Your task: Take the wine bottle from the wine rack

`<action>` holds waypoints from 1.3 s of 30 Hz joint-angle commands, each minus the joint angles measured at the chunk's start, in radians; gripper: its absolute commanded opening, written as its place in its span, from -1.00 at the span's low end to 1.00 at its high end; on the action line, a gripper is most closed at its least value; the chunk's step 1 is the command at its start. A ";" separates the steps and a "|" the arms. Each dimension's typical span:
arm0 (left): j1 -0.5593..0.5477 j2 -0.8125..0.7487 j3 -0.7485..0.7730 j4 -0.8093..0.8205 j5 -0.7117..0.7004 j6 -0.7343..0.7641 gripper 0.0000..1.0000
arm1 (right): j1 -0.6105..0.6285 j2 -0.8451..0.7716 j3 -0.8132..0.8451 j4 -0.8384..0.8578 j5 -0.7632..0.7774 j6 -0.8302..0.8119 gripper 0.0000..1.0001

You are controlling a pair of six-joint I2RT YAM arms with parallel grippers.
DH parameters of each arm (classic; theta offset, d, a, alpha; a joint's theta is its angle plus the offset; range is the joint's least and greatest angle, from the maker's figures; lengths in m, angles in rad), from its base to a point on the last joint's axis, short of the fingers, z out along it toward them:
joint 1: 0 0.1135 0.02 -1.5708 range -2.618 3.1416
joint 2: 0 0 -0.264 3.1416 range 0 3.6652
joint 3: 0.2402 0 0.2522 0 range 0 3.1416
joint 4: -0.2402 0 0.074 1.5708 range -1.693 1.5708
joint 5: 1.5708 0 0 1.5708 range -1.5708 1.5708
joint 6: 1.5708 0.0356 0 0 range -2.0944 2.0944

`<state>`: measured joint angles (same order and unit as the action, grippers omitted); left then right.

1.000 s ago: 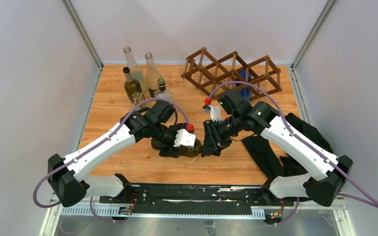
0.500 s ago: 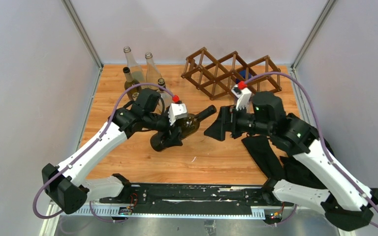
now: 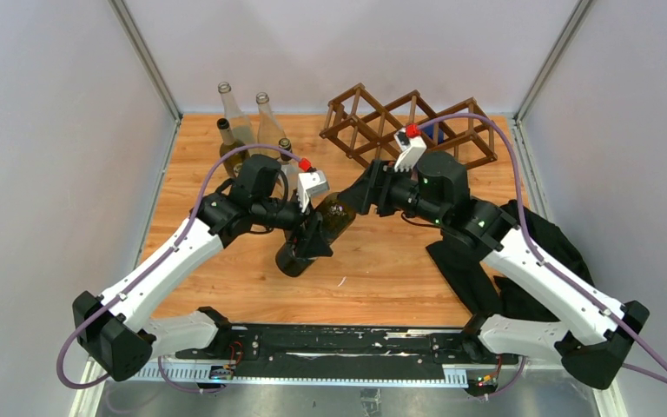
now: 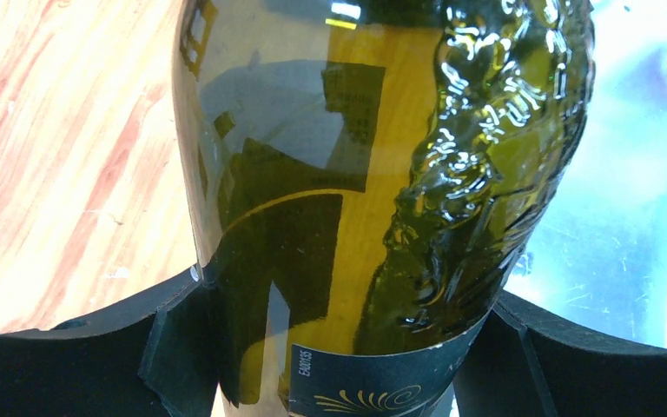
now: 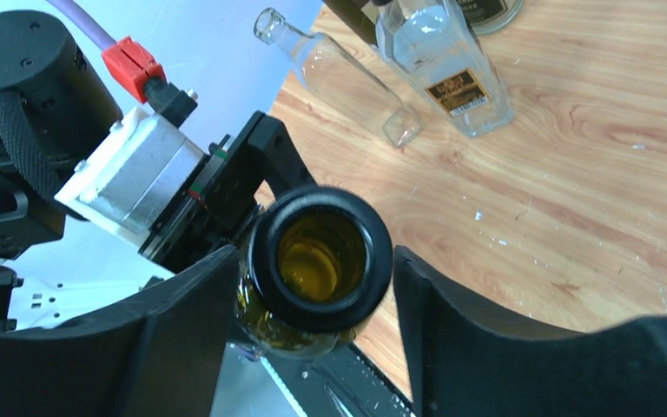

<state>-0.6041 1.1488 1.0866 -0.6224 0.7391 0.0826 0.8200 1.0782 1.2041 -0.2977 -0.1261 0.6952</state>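
At the far edge of the wooden table (image 3: pixel 399 278), right of middle, the wine rack (image 3: pixel 373 122) is set. The wine bottle (image 3: pixel 337 217) is held apart from it, tilted, near the table's middle. Its body is clamped by the left gripper (image 3: pixel 311 236). Its mouth is flanked by the right gripper's (image 3: pixel 354 191) fingers; whether it is pressed cannot be told.

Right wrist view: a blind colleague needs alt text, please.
The open mouth of a green wine bottle faces the camera between the two black fingers of the right hand; contact is unclear. Behind, the left hand holds its body; clear bottles sit on the wooden table.
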 commanded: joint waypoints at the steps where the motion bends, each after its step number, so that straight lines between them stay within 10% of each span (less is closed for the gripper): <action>1: 0.005 -0.040 0.010 0.091 0.059 -0.049 -1.00 | 0.017 0.019 0.031 0.104 0.050 0.003 0.32; 5: 0.004 -0.042 0.010 0.089 0.054 -0.046 -1.00 | 0.019 0.047 0.041 0.112 0.059 -0.015 -0.09; 7: 0.006 -0.043 0.010 0.080 0.040 -0.041 -0.94 | 0.019 0.055 0.053 0.099 0.070 -0.030 -0.65; 11: 0.031 -0.037 0.027 0.037 -0.012 -0.050 0.95 | 0.019 0.085 0.126 0.017 0.107 -0.088 -1.00; 23: 0.389 0.078 0.382 -0.425 -0.062 0.166 1.00 | 0.018 0.252 0.328 -0.056 0.265 -0.394 -1.00; 39: 0.414 0.076 0.568 -0.566 -0.330 0.235 1.00 | 0.000 0.628 0.563 0.123 0.369 -0.664 -1.00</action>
<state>-0.1989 1.2488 1.6257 -1.1584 0.4225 0.3141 0.8303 1.6844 1.6814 -0.3233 0.2111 0.0990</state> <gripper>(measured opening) 0.997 0.360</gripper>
